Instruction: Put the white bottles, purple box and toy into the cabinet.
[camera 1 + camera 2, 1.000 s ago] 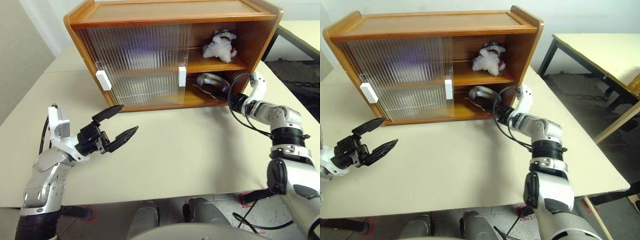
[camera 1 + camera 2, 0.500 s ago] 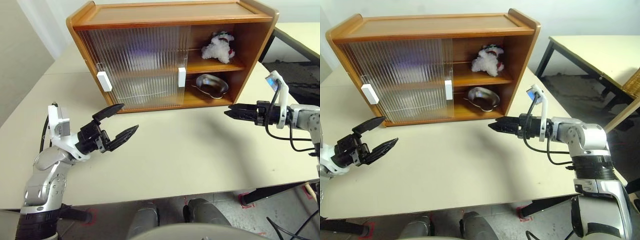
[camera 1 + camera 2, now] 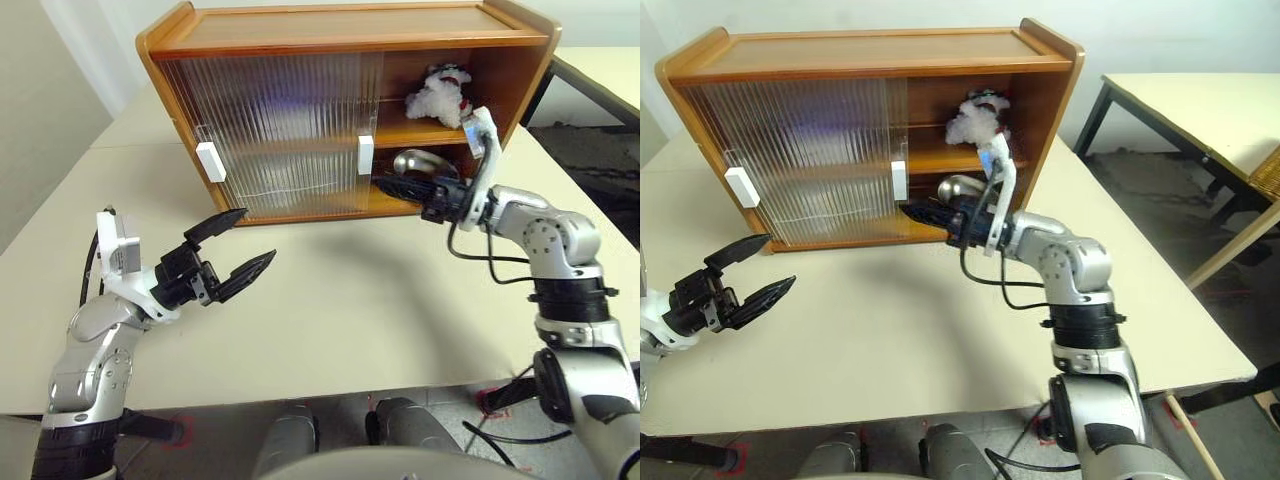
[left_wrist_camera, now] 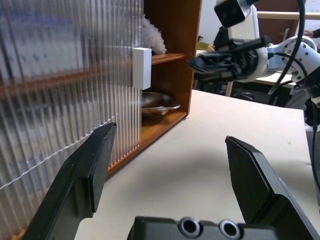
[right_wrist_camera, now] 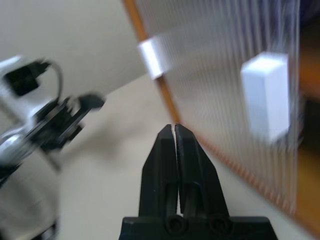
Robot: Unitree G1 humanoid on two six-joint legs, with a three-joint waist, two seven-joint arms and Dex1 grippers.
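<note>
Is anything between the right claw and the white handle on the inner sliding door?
Nothing visible. The right claw, shut, points at the handle across a bare gap in front of the cabinet. The metal bowl sits behind it on the lower shelf, off that line.

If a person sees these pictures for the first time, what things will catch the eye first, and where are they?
The large wooden cabinet stands at the far side of the table, with its ribbed doors slid to the left. In the open right part, the toy sits on the upper shelf and a shiny metal bowl lies on the lower one. The right gripper is shut and points at the door's white handle, while the left gripper hangs open over the table.
</note>
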